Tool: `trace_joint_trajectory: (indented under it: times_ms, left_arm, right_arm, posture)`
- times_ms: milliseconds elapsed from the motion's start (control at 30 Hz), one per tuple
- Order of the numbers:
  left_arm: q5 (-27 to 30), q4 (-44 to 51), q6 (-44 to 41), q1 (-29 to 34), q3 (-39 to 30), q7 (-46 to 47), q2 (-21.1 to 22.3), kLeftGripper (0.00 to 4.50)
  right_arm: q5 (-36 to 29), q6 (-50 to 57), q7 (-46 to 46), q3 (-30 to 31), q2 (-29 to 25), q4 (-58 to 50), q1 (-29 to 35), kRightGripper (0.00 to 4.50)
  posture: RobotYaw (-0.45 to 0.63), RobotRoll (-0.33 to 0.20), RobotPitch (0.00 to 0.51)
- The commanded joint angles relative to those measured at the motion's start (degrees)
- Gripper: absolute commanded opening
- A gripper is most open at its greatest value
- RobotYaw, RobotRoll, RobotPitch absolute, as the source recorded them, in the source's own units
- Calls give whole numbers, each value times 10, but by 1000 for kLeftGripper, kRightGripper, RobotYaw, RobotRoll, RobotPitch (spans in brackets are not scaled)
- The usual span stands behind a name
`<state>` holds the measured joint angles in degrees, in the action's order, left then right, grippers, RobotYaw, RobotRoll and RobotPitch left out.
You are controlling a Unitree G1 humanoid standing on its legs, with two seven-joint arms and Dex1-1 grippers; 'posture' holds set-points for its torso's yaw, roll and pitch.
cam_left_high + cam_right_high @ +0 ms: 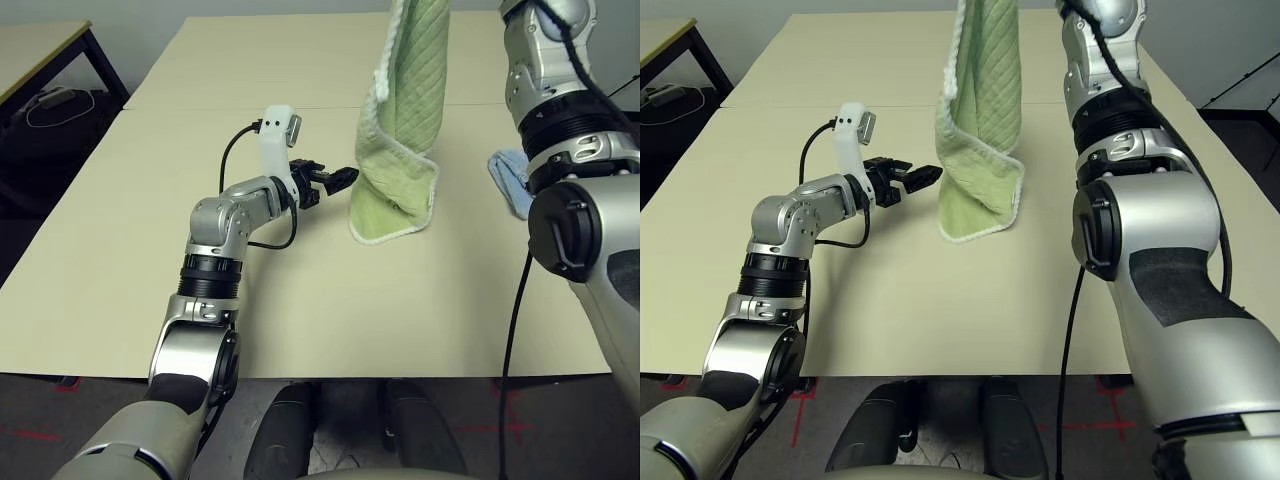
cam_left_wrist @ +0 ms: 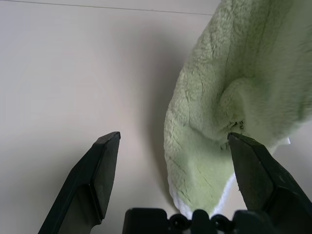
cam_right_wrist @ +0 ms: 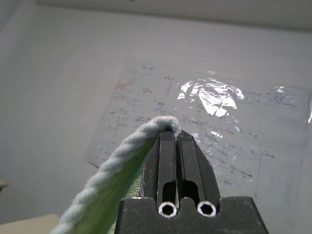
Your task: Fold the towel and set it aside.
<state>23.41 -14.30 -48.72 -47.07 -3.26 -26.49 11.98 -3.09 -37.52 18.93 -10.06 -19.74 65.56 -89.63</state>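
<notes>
While towel [image 1: 400,130] top is cropped | right end effector [image 3: 176,139] clamps it | left end effector [image 2: 173,146] gapes empty

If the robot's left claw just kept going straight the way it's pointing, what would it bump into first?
Most likely the towel hanging right in front of it. The open left gripper points at its lower part, with one finger already beside the cloth, though depth is hard to judge.

Towel [image 1: 400,150]: light green terry cloth, fluffy and rough, with quilted lines and white stitched edging. Desk [image 1: 130,250]: smooth, matt, cream surface. Left end effector [image 2: 170,161]: matt black plastic fingers [image 2: 97,170]; beside them the towel's looped pile. Forearms [image 1: 225,215]: brushed silver metal, satin sheen.
</notes>
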Motion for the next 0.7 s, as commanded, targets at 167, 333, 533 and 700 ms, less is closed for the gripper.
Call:
trace_joint_trajectory:
  times_ms: [167, 333, 533, 700]
  left_arm:
    - [-34, 4, 16, 25, 42, -8, 11, 4500]
    - [-76, 6, 49, 56, 92, -25, 37, 4500]
    - [-90, 30, 67, 85, 118, -37, 34, 4500]
    - [-91, 31, 65, 81, 110, -27, 13, 4500]
  right_arm:
    - [-2, -7, -45, -12, -12, 14, -29, 41]
    - [3, -1, -80, -13, -15, 20, -36, 41]
    - [38, 41, -53, 30, -18, 22, -15, 41]
    - [1, 19, 38, 25, 7, -6, -5, 41]
  posture:
    - [122, 0, 146]
    - [123, 0, 148]
    - [124, 0, 151]
    - [125, 0, 152]
